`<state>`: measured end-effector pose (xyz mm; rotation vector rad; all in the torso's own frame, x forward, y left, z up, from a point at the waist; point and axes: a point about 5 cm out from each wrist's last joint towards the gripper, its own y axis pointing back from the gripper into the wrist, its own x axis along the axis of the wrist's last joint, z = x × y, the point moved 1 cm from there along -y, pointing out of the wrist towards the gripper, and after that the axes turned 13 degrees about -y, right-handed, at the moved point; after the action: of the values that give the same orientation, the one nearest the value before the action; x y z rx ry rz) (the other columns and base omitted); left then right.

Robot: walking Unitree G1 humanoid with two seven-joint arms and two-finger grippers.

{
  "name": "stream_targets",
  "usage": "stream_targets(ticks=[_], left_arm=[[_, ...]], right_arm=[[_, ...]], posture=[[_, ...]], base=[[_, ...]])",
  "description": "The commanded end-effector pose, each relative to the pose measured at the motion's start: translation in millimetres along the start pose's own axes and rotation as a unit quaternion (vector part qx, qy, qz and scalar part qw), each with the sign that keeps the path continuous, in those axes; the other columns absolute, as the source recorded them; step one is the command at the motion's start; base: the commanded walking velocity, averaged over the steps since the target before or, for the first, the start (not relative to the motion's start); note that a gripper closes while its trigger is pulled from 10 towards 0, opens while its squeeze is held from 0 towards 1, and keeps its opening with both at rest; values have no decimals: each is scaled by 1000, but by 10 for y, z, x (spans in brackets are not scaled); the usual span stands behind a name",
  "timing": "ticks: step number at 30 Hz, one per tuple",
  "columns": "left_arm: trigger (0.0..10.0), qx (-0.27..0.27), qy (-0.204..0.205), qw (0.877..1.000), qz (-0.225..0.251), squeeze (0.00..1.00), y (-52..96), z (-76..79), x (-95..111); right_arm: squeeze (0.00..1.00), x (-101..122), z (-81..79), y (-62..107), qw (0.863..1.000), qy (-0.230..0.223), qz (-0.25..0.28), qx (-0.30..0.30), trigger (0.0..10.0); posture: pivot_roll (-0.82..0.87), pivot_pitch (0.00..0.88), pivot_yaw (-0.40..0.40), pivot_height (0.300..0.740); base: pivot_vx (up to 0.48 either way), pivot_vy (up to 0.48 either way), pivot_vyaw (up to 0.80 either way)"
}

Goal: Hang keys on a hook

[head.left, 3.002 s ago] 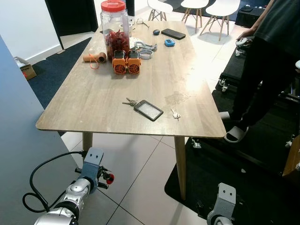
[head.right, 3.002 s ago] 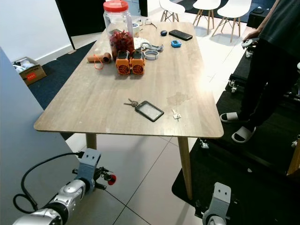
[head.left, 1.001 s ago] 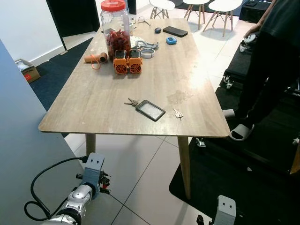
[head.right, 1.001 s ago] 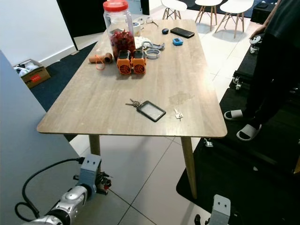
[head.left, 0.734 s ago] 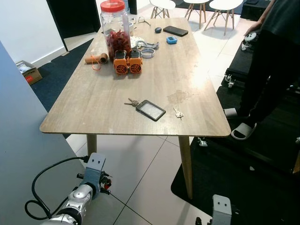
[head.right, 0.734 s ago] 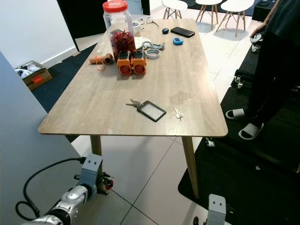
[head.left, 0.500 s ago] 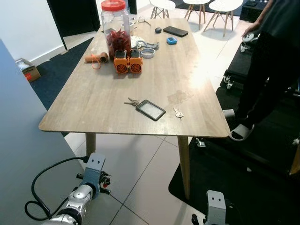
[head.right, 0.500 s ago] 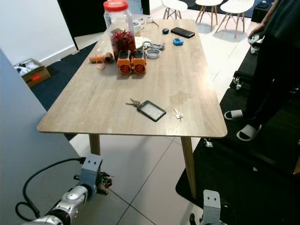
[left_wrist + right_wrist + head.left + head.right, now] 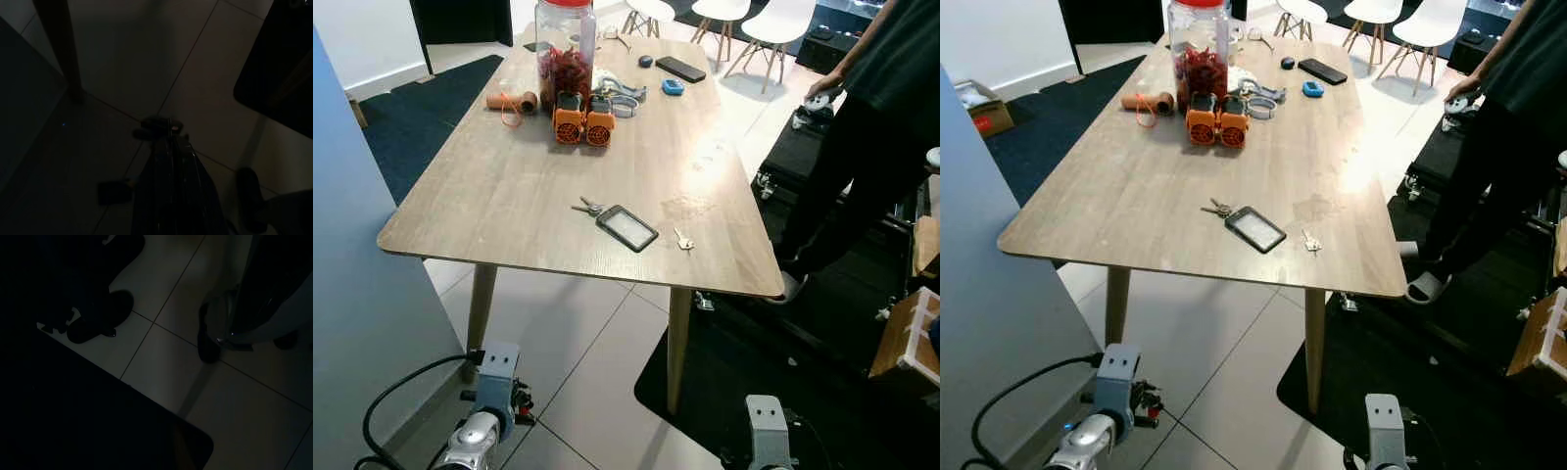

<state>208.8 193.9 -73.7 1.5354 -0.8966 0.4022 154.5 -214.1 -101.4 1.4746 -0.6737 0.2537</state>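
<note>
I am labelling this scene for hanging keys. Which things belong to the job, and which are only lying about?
For the job:
keys with card holder
small loose key

Lying about:
jar
orange parts
tape roll
phone
string spool

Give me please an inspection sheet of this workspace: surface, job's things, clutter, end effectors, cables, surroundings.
Surface: wooden table, bare in the near half.
Job's things: keys lying beside a card holder; a small key apart; hook: nothing seen.
Clutter: jar, orange devices, phone at the far end.
End effectors: both arms hang low; left end effector shut, over floor tiles.
Cables: black cable on the left arm.
Surroundings: a person standing right, white chairs beyond.
</note>
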Motion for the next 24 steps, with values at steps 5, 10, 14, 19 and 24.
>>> stream_targets(ticks=[5,10,14,19,24], left_arm=[[10000,3,2,1000,11,0,-14,10,52],[10000,0,-2,1000,14,0,-25,8,82],[10000,-12,-16,1000,14,0,-37,21,109],[10000,-10,-17,1000,18,0,-48,-7,146],[10000,-8,-16,1000,16,0,-41,-34,132]], right_arm=[[0,25,-51,-10,1000,6,2,6,10000],[0,-11,-65,-5,1000,-2,-1,4,10000],[0,-50,-64,2,1000,-17,-5,-1,10000],[0,-102,-65,14,1000,-19,-9,-1,10000],[0,-106,-74,14,1000,-20,-10,-1,10000]], posture=[[92,46,-106,740],[92,38,-94,740],[84,44,-60,740],[88,44,-61,740],[84,46,-57,740]], base=[[0,0,0],[0,0,0],[0,0,0],[0,0,0],[0,0,0]])
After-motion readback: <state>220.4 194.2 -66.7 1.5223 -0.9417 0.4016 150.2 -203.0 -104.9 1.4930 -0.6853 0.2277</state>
